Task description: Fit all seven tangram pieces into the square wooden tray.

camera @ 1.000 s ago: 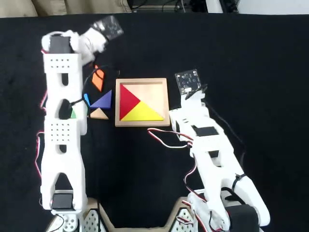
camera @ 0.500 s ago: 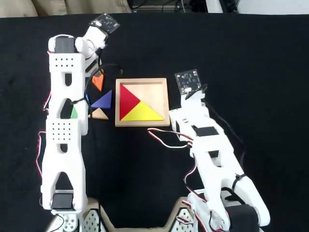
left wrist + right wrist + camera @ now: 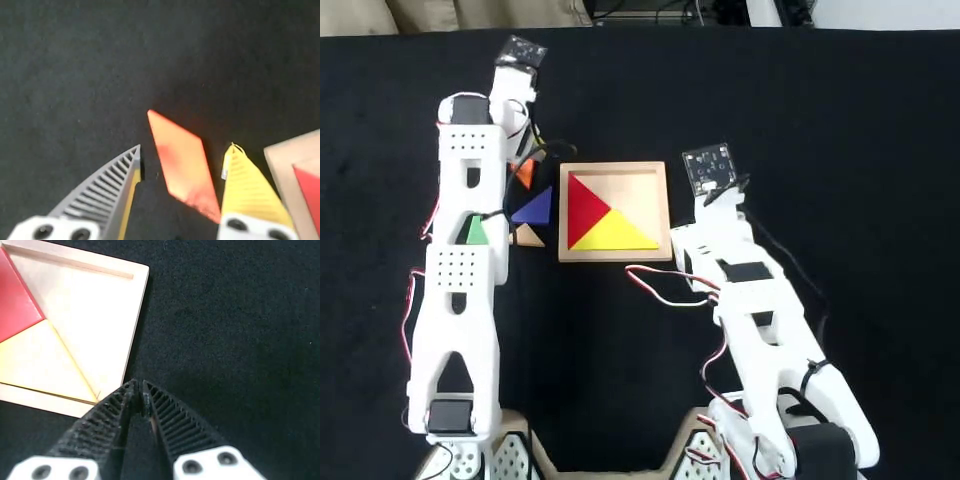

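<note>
The square wooden tray (image 3: 638,190) is lying about the middle of the table (image 3: 840,120), a little toward its far edge. It is holding two pieces: the big red triangle (image 3: 584,205) and the big yellow triangle (image 3: 615,234), touching each other, with bare wood showing along the tray's far and right sides. So you are standing early in the task, I think, with five pieces waiting to go in. Four of them are lying just beside the tray, toward the table's left edge: the orange parallelogram (image 3: 524,174), the blue triangle (image 3: 534,208), a small tan triangle (image 3: 527,236) and a green piece (image 3: 474,231) under the left arm. Your left gripper (image 3: 185,147) is hanging with its fingers apart on both sides of the parallelogram, not pinching it. Your right gripper (image 3: 140,385) is resting with its fingers together just beside the tray's near right corner.
</note>
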Controlling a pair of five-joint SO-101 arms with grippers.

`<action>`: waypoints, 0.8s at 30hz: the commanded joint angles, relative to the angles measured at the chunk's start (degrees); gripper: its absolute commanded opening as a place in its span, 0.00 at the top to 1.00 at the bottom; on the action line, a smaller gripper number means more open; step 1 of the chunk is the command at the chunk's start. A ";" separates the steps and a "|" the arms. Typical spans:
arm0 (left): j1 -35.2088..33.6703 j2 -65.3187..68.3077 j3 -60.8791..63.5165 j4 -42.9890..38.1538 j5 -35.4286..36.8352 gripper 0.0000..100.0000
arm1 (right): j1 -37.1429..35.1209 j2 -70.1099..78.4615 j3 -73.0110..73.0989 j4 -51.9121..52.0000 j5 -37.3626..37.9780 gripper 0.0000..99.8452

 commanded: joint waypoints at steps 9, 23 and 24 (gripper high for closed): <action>1.54 2.46 -0.57 -2.81 -0.79 0.74 | 0.88 -2.07 -0.31 -1.14 0.53 0.99; 1.01 7.12 -0.57 -0.79 -1.05 0.80 | 0.88 -2.07 -0.31 -1.14 0.53 0.99; 1.10 7.12 -0.66 -0.79 -1.58 0.82 | 0.88 -2.07 -0.31 -1.14 0.53 0.99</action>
